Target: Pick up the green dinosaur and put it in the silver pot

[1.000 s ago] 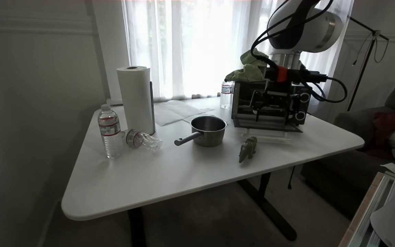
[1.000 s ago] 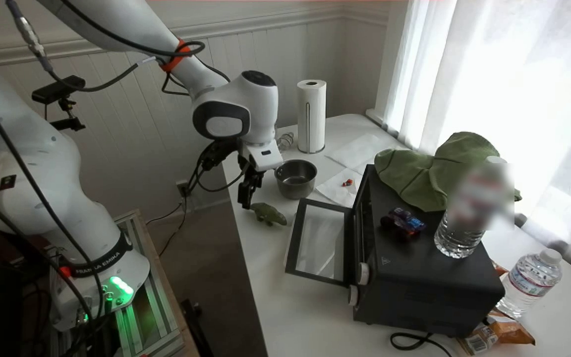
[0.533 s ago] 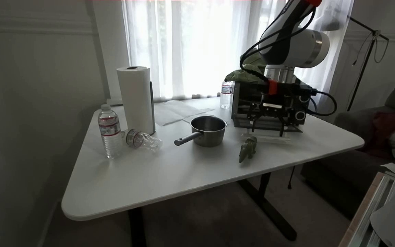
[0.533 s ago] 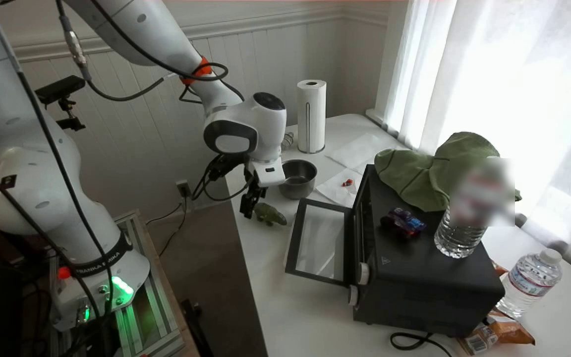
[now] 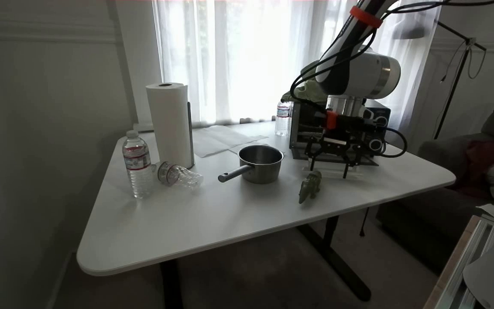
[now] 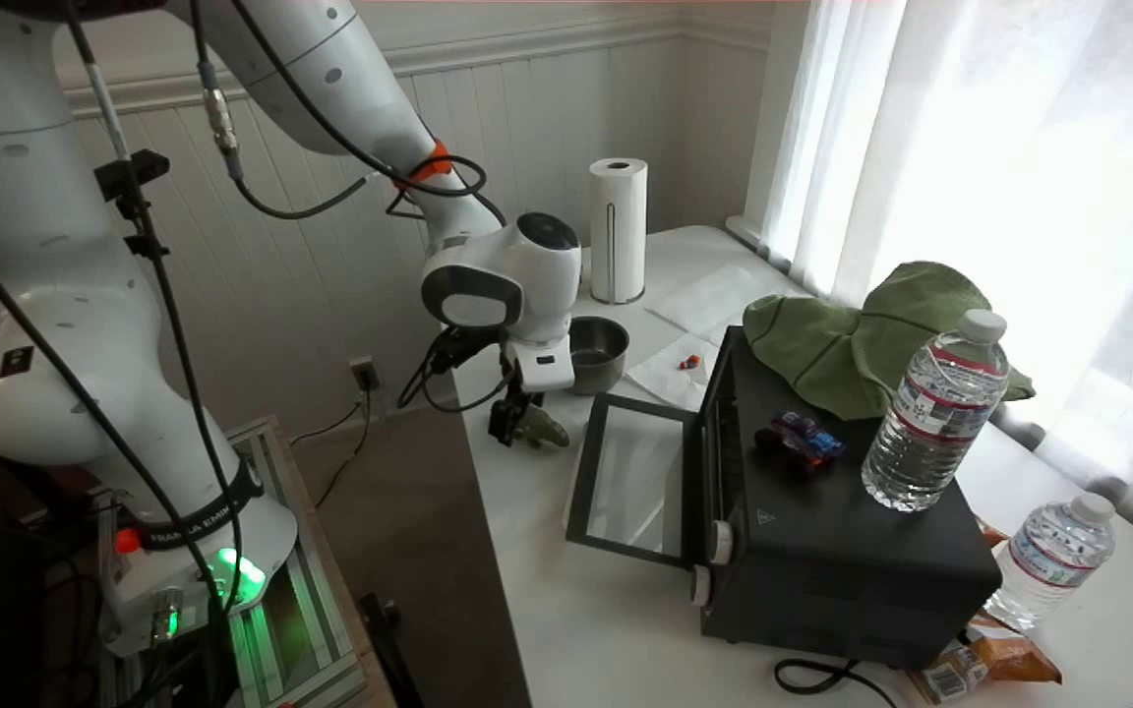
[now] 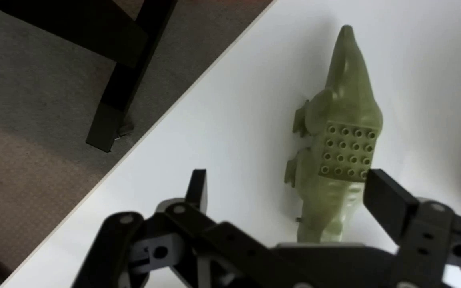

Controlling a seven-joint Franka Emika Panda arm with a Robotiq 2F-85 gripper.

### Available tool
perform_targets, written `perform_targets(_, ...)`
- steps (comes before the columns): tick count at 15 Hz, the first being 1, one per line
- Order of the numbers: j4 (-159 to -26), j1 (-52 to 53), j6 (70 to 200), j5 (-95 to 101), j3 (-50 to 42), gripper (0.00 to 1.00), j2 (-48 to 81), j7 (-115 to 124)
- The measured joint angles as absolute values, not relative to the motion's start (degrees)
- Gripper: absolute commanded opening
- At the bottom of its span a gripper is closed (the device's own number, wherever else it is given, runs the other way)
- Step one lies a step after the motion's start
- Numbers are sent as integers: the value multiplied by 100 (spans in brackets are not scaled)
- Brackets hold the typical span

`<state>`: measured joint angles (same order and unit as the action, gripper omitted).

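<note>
Because the pick-up seems pending, the olive-green plastic dinosaur [image 7: 346, 134], back studded, stands on the white tabletop [image 5: 178, 227], tapered end at twelve o'clock in the wrist view; black two-fingered gripper [image 7: 289, 188], close by, fingers wide, holding nothing, presumably to straddle the body; round silver metal pot [image 5: 262, 168], near, at the dinosaur's ten o'clock in an exterior view, likely placed to receive it.

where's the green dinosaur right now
In an exterior view, the green dinosaur stands on the white table, right of the silver pot; in the wrist view it is right of centre, by the open gripper.
</note>
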<state>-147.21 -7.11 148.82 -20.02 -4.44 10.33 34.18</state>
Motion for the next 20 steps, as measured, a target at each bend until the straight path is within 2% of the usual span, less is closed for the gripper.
perform_targets(11, -14249, -506, 15207, -2341, -421, 100, 1749, 3446)
perform_targets(12, -14217, -505, 15247, -2407, -405, 75, 1813, 3446)
perform_targets(14, -14166, -505, 15325, -2513, -382, 66, 1925, 3445)
perform_targets(18, -14120, -502, 15435, -2636, -364, 36, 2062, 3441)
perform_targets(20, -14120, -473, 15436, -2635, -370, 24, 2064, 3448)
